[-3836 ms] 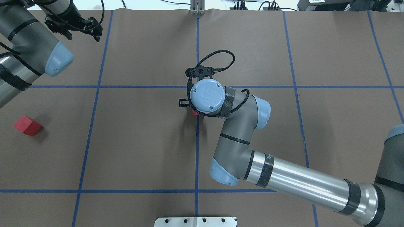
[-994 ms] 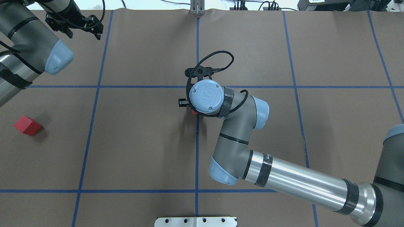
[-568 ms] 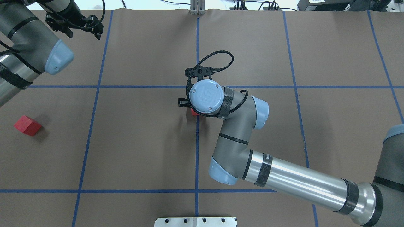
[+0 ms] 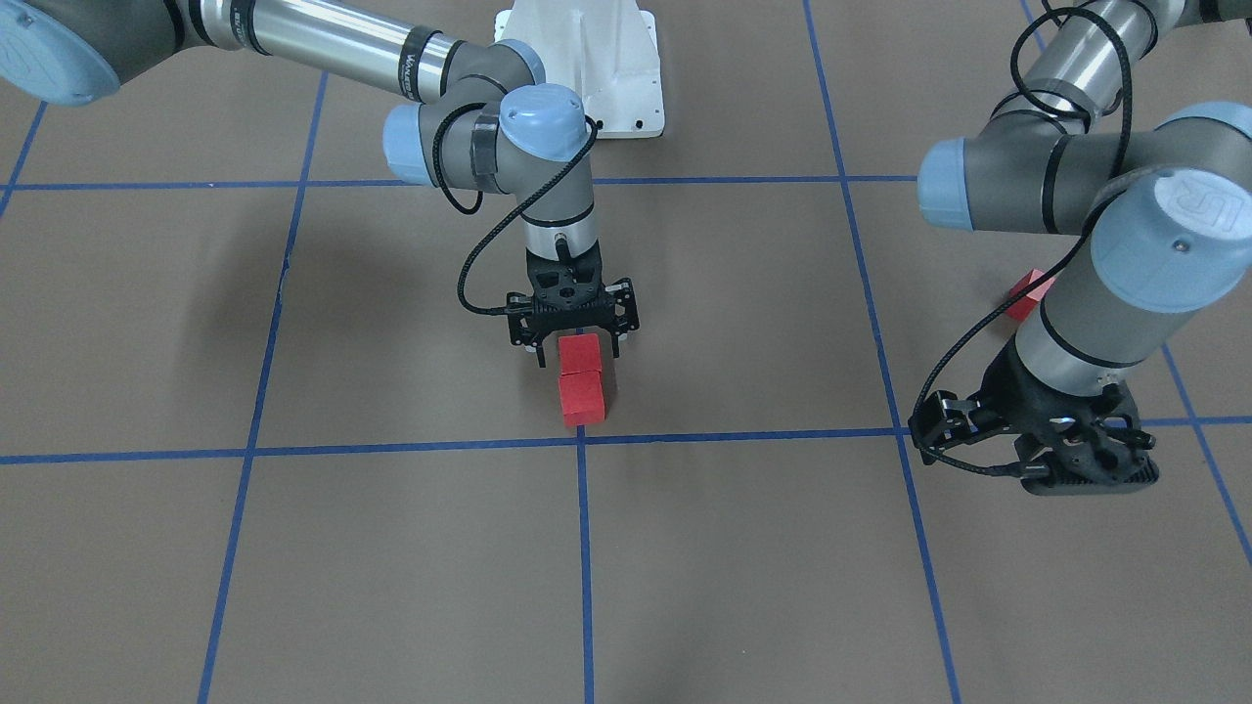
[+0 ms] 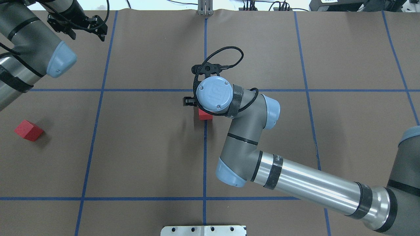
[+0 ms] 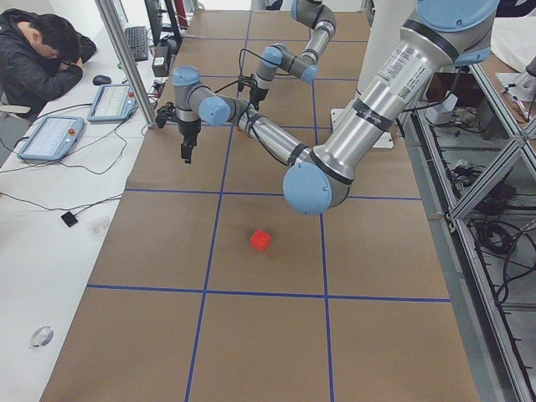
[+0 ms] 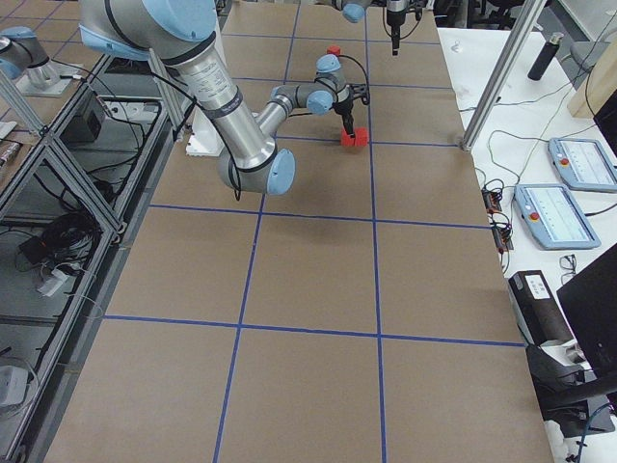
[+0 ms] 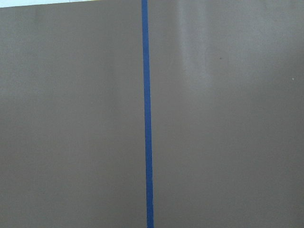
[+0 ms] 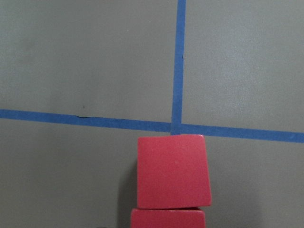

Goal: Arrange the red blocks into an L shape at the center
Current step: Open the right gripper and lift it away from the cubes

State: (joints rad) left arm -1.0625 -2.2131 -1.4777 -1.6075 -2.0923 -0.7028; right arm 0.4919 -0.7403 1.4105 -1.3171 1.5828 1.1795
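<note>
Two of the three red blocks are seen laid end to end in the middle of the counter (image 5: 147, 147). They sit on the robot's side of the center (image 4: 581, 440), the crossing of two blue tape lines (image 4: 734, 435). The first red block (image 4: 582, 398) is set with its outer edge against the crossing and appears slightly askew in the right wrist view. The second red block (image 4: 579, 353) is butted against it on the side toward the robot's edge. The second block is straddled by the right gripper (image 4: 579, 360); its jaws are spread wider than the block, with a gap shown on either side in the front-facing view, so nothing is gripped. The third red block (image 5: 28, 130) is shown lying alone, turned at an angle to the grid, well apart from the pair and toward the counter's left end. The left gripper (image 5: 87, 36) is held over the counter's far side, left of the middle, by the operators' edge, its jaws parted and empty. Only bare brown surface and one blue line are taken in by its wrist camera. A white mounting plate (image 5: 203, 230) is fixed at the middle of the robot's edge. Beyond the operators' edge, a person in dark clothing (image 6: 38, 54) is pictured with head down on a side desk, near a tablet (image 6: 50, 138).
</note>
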